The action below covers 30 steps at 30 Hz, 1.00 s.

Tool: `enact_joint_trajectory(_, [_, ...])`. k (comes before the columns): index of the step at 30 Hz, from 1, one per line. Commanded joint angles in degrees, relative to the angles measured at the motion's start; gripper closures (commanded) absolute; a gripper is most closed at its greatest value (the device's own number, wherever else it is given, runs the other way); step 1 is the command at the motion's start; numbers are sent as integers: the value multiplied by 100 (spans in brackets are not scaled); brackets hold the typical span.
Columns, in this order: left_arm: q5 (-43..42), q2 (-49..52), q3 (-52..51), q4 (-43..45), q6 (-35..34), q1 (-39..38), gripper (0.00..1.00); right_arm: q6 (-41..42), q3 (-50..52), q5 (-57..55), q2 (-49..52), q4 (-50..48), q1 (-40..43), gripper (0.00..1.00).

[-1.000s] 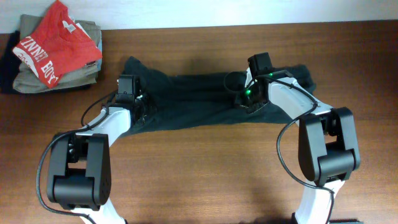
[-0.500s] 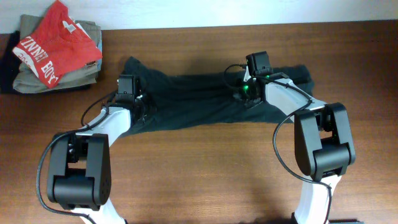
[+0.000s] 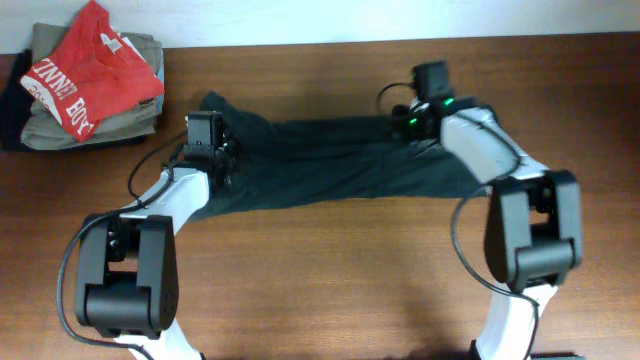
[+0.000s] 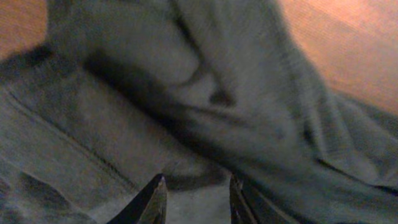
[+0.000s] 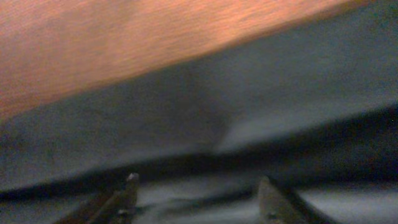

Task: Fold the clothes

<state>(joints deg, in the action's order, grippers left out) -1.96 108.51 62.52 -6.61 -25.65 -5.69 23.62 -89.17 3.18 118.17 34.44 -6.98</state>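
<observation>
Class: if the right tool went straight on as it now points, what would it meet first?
Probably the dark charcoal soft-fabric T-shirt, lying directly ahead of the open right tool; the brown wooden table shows only beyond it. Depth is unclear.

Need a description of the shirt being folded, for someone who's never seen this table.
On the brown wooden table, look at the far half, right of the folded pile in the far left corner. The dark T-shirt lies there stretched into a long band. It is charcoal-black and loose, unlike the red T-shirt and khaki garments stacked in that pile.
</observation>
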Motion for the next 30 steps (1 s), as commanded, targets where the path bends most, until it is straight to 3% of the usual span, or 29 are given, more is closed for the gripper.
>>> enact_joint_trajectory(1, [44,-721,533,-846,345,24,67,-444,-876,-173,-577,1025,717,13])
enact_joint_trajectory(4, [44,-791,546,-1239,345,24,67,-697,-914,-164,-542,1552,1123,8])
enact_joint_trajectory(6, [44,-664,503,-1440,345,24,68,-990,-739,120,-404,1707,1349,14])
enact_joint_trajectory(10, [24,-129,503,-1624,343,24,97,-1119,-225,525,-140,1624,1447,63])
enact_joint_trajectory(15, [28,468,503,-1641,319,46,99,-1091,446,774,-4,1150,1440,85])
enact_joint_trajectory(19, [411,483,503,-1816,175,140,99,-796,901,573,-2,872,1456,86])
enact_joint_trajectory(23, [1016,485,503,-2234,-221,339,99,-345,1447,310,-2,481,1458,94])
enact_joint_trajectory(26, [1019,485,503,-2699,-382,603,99,63,1550,-125,-2,588,1458,96])
enact_joint_trajectory(30, [1130,452,503,-3451,-1097,817,99,660,1545,-485,-116,1001,1456,96])
